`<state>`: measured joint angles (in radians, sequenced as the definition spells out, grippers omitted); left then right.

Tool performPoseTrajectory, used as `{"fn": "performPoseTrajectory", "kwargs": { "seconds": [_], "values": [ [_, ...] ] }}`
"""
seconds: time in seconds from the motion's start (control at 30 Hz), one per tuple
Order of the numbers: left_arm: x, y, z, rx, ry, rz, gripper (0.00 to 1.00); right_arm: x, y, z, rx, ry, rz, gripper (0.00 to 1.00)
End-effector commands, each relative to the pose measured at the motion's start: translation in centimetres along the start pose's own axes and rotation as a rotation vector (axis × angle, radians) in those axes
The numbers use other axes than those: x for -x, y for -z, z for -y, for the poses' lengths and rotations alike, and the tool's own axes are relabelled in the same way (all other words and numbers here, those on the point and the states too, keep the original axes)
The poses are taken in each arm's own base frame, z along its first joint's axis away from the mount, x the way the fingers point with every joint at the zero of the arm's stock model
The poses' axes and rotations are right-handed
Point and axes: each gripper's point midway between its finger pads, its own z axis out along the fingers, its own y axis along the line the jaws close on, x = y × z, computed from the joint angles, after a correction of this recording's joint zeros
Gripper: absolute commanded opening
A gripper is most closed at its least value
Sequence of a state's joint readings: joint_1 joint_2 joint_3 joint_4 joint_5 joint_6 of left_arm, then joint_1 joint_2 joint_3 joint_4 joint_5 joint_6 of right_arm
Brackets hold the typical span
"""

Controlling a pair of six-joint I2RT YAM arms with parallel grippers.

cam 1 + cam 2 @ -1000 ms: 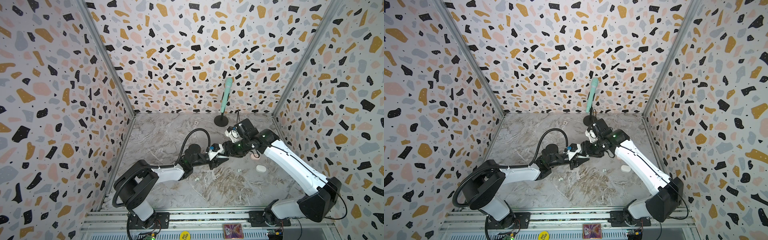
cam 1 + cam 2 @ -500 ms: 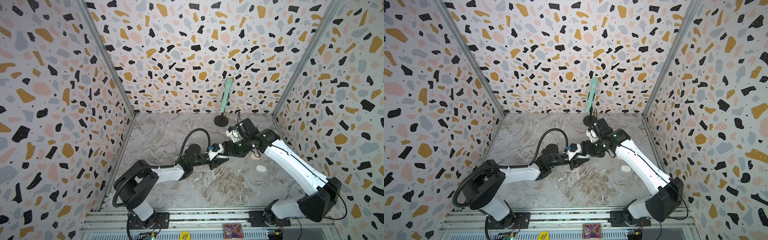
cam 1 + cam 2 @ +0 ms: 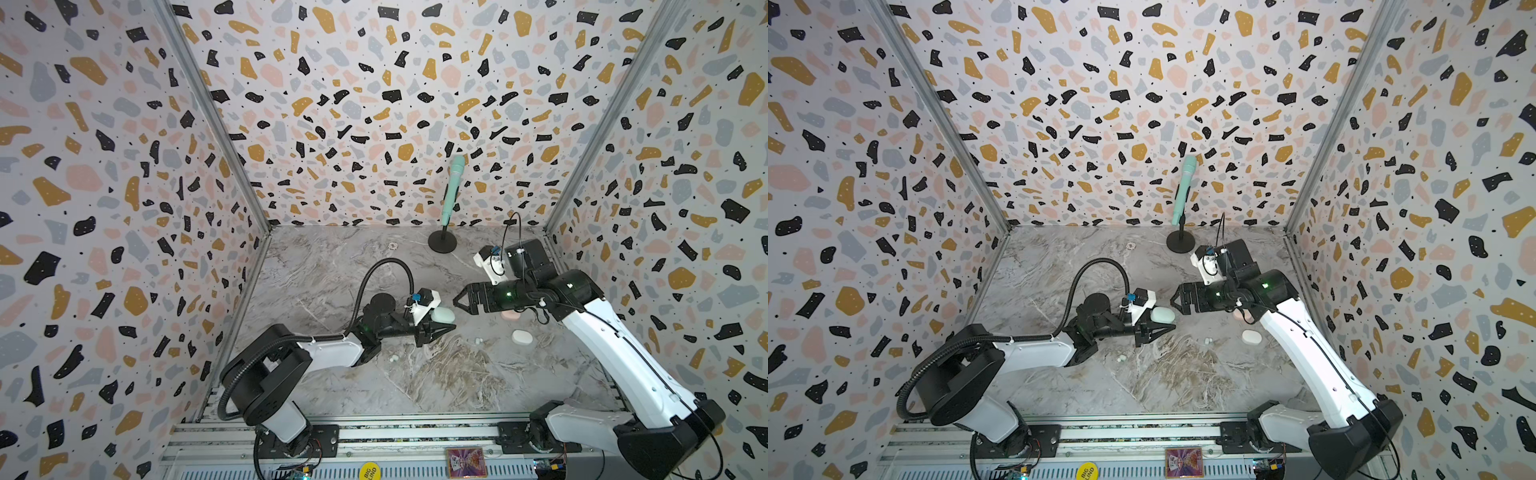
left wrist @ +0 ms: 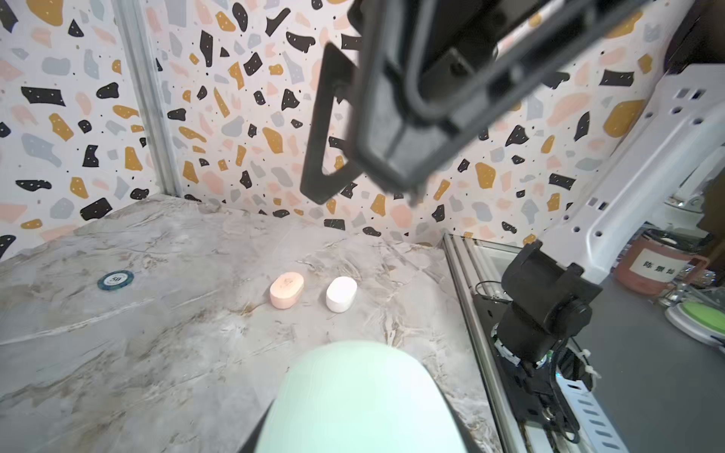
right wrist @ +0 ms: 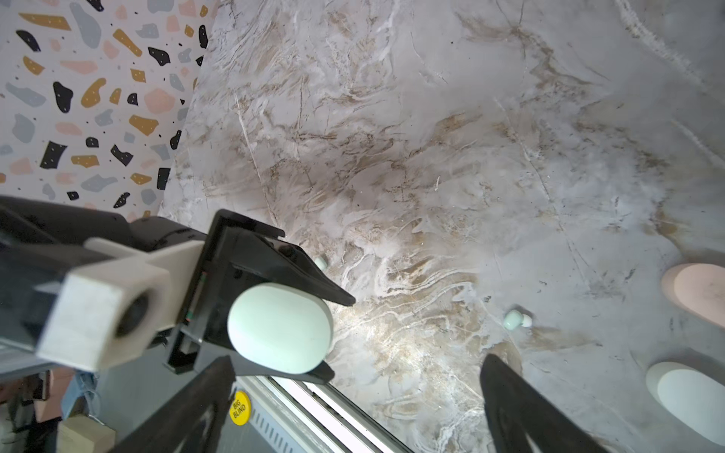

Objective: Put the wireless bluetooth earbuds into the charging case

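Earbuds (image 3: 478, 340) in mint lie on either side of your left gripper (image 3: 448, 322), which pinches the shut mint case (image 3: 443, 314); bring your spread, empty right gripper (image 3: 456, 300) back to the case to open it.

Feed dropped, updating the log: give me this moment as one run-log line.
left gripper: shut on mint case | right gripper: open, empty | earbuds: loose on table
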<state>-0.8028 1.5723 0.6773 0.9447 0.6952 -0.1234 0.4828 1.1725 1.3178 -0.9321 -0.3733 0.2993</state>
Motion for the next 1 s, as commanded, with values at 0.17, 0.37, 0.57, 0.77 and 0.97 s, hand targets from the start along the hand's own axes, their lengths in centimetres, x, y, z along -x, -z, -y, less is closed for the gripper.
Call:
{"fn": "performPoseTrajectory", "kwargs": {
  "seconds": [0.17,0.37,0.57,0.77,0.97],
  "values": [
    [1.1,0.6,2.4,-0.099,0.018,-0.002,0.36,-1.0,0.4,-3.1,0.040,0.383,0.136,0.99],
    [1.3,0.8,2.9,-0.120,0.029,-0.002,0.36,-1.7,-0.2,-4.0,0.059,0.525,0.194,0.95],
    [1.5,1.0,3.2,-0.129,0.029,-0.002,0.36,-1.9,-0.7,-4.0,0.038,0.592,0.210,0.91],
    [1.6,1.0,3.3,-0.133,0.025,-0.004,0.36,-2.2,-1.6,-3.6,0.007,0.612,0.188,0.90],
    [1.6,1.0,3.3,-0.133,0.022,-0.003,0.35,-2.3,-2.3,-3.3,-0.012,0.626,0.171,0.89]
  ]
}}
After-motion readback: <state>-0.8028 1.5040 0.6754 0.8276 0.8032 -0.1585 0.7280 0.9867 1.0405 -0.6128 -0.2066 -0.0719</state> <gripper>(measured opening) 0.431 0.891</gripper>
